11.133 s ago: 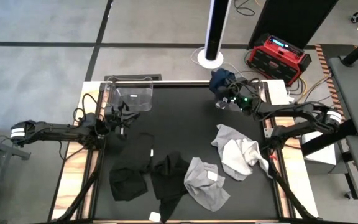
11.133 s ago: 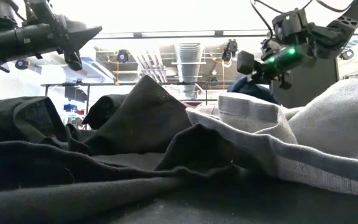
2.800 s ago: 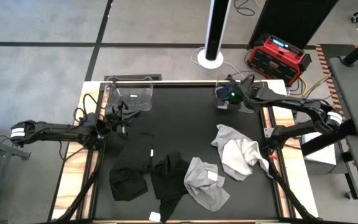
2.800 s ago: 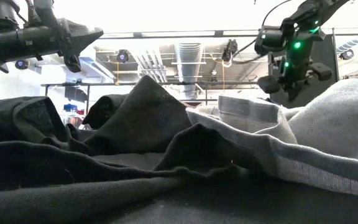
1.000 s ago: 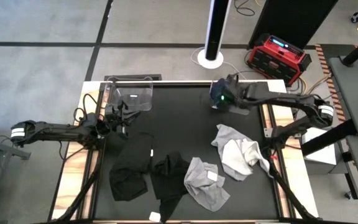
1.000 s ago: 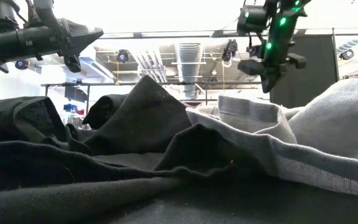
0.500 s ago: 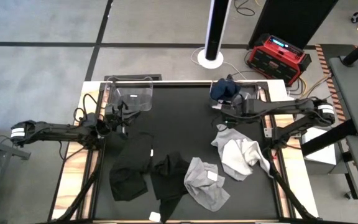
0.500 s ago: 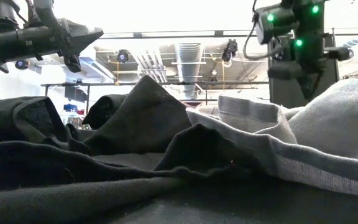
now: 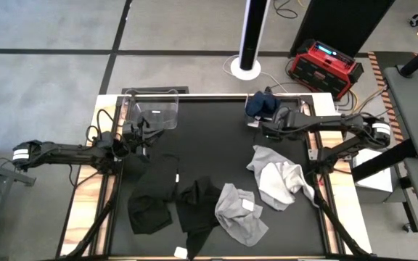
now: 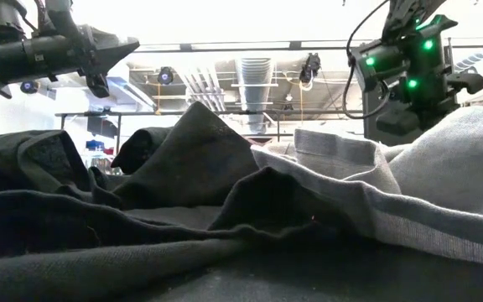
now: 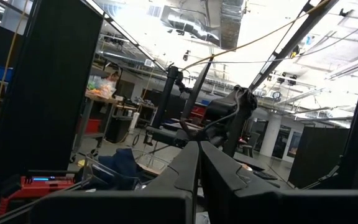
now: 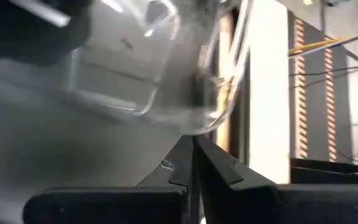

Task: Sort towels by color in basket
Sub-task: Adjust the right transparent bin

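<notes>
The navy towel lies bunched in the clear basket at the table's far right corner. Black towels are heaped near the left. White and light grey towels and a grey one with a white tag lie near the right. My right gripper is shut and empty, hovering between the navy towel and the white heap; its wrist view shows the shut fingers before a clear basket wall. My left gripper waits shut by the left edge, also seen in its wrist view.
A second clear basket stands at the far left corner, standing empty. A small white tag lies at the near edge. Bare black mat stretches across the table's middle and far part. A red device sits on the floor beyond the table.
My right gripper has drawn back from over the far right basket toward the near edge, dropping lower and turning as it went; it now hovers just before the white towels. The navy towel stays in the basket. The left arm has kept still.
</notes>
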Action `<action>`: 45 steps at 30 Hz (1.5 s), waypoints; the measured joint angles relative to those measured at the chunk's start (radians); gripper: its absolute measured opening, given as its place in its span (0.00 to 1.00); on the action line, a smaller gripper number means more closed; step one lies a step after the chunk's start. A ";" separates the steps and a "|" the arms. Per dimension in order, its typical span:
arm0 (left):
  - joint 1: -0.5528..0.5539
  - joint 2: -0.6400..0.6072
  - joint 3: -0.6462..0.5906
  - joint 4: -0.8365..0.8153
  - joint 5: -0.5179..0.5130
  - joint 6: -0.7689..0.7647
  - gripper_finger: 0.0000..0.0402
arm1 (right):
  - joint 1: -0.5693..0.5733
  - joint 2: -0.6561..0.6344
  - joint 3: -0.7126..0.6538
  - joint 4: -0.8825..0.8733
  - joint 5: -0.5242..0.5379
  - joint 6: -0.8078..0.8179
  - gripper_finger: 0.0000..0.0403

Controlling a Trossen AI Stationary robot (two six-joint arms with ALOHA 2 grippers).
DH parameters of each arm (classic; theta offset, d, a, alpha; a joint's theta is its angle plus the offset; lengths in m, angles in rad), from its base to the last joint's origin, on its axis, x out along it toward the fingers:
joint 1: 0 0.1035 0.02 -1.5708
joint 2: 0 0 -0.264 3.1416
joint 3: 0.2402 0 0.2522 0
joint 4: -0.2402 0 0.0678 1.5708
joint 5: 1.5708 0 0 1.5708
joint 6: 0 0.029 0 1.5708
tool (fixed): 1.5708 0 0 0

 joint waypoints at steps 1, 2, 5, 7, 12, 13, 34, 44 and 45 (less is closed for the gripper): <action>0.000 0.000 0.000 0.000 0.000 0.000 0.00 | -0.012 0.000 -0.002 0.003 0.009 -0.013 0.03; 0.000 0.000 0.000 0.000 0.000 0.000 0.00 | -0.024 0.000 -0.004 0.004 0.022 -0.020 0.03; 0.000 0.000 0.000 0.000 0.000 0.000 0.00 | -0.052 0.000 -0.008 0.010 0.050 -0.042 0.03; 0.000 0.000 0.000 -0.001 0.000 0.000 0.00 | -0.069 0.000 -0.009 0.022 0.061 -0.067 0.03; 0.000 0.000 0.000 -0.010 0.001 0.000 0.00 | -0.119 0.000 -0.009 0.065 0.118 -0.124 0.03; 0.000 0.000 0.000 -0.010 0.001 0.000 0.00 | -0.132 0.000 -0.009 0.078 0.121 -0.142 0.03; 0.000 0.000 0.000 -0.011 0.003 -0.008 0.00 | 0.022 -0.034 -0.017 0.428 -0.306 -0.344 0.03; 0.000 0.000 0.000 -0.008 -0.001 -0.008 0.00 | 0.069 0.096 -0.013 0.919 -0.249 -0.512 0.03; 0.000 0.000 0.000 -0.008 -0.001 -0.008 0.00 | 0.067 0.113 -0.010 0.930 -0.243 -0.514 0.03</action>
